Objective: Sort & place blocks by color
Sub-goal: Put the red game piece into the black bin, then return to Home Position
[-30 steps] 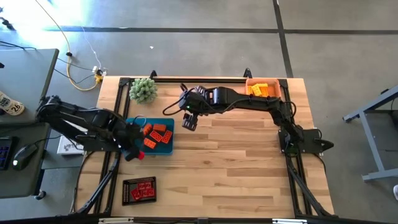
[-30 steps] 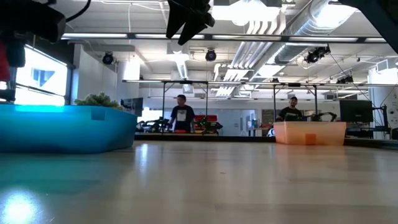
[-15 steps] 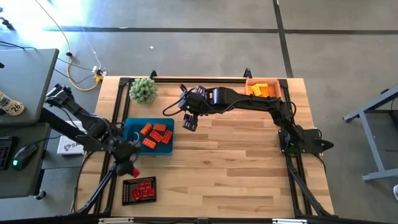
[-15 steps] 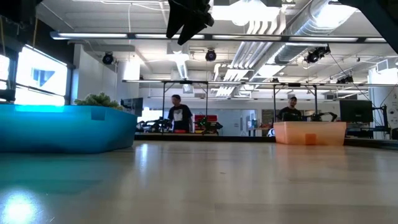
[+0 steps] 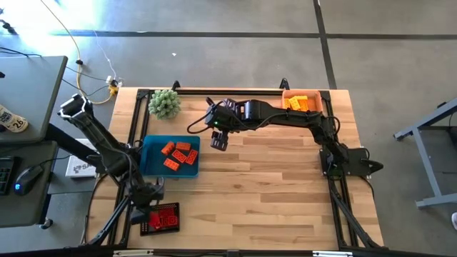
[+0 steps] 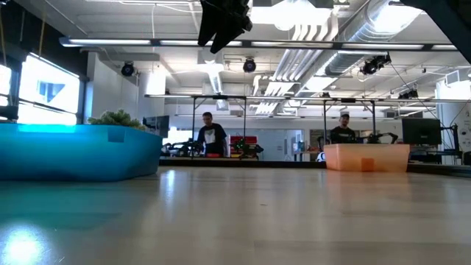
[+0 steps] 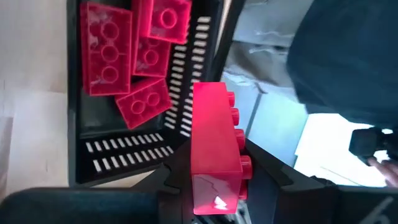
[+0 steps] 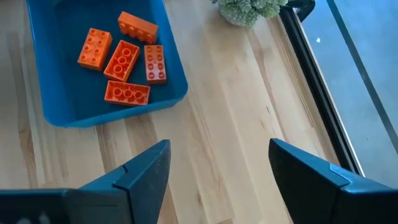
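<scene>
My left gripper (image 5: pixel 145 205) hangs at the left edge of the black tray (image 5: pixel 170 227), shut on a red studded brick (image 7: pixel 215 147). In the left wrist view that tray (image 7: pixel 93 155) holds several red bricks (image 7: pixel 109 50). Several orange bricks (image 5: pixel 180 155) lie in the blue tray (image 5: pixel 151 148), also seen in the right wrist view (image 8: pixel 124 62). The orange tray (image 5: pixel 285 96) at the far right corner holds yellow bricks (image 5: pixel 300 103). My right gripper (image 5: pixel 218 140) hovers open above the table, just right of the blue tray; it shows at the top of the low view (image 6: pixel 222 26). My left gripper pinches the red brick between its two fingers (image 7: pixel 177 171), which press on its long side faces near one end (image 7: pixel 214 186). The brick is lifted clear above the black tray's edge. Its studs face sideways toward one finger.
A fuzzy green plant (image 5: pixel 165 104) stands at the table's far left. Bare wood (image 5: pixel 271 185) stretches across the middle and right. The black frame rail (image 5: pixel 235 91) runs along the far edge. People (image 6: pixel 210 137) stand in the room beyond the table.
My left gripper has carried the red brick from the near-left corner of the blue tray toward the table's near edge. It now hangs over the black tray's left edge, still shut on the brick. My right arm has kept still.
</scene>
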{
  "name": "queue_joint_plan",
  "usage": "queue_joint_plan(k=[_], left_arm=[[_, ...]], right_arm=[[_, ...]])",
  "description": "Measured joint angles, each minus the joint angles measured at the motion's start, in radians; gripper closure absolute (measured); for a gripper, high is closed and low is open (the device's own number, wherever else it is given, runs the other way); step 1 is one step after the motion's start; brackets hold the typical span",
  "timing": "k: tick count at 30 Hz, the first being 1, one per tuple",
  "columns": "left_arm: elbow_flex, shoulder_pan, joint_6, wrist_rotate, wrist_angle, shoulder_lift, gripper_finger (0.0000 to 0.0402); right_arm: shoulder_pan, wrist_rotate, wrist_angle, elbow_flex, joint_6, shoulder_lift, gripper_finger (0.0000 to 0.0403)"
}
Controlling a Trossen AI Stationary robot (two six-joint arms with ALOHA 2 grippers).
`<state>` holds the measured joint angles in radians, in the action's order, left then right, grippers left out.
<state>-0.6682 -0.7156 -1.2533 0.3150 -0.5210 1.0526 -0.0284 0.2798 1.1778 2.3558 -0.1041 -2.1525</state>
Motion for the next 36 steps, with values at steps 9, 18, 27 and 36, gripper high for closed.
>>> queue_joint_plan(k=[9, 18, 27, 36], left_arm=[[0.0, -0.012, -0.042, 0.059, 0.13, 0.11, 0.0307], [0.0, -0.012, -0.045, 0.075, 0.131, 0.186, 0.0257], [0.0, -0.007, -0.026, 0.067, 0.118, 0.17, 0.0242], [0.0, 0.041, 0.03, 0.067, 0.054, 0.075, 0.0242]], right_arm=[[0.0, 0.0, -0.004, 0.0, 0.026, 0.0, 0.0144], [0.0, -0.001, 0.002, 0.0, 0.035, -0.001, 0.0144], [0.0, -0.002, 0.012, 0.0, 0.045, -0.001, 0.0144], [0.0, -0.003, 0.012, 0.0, 0.045, -0.001, 0.0144]])
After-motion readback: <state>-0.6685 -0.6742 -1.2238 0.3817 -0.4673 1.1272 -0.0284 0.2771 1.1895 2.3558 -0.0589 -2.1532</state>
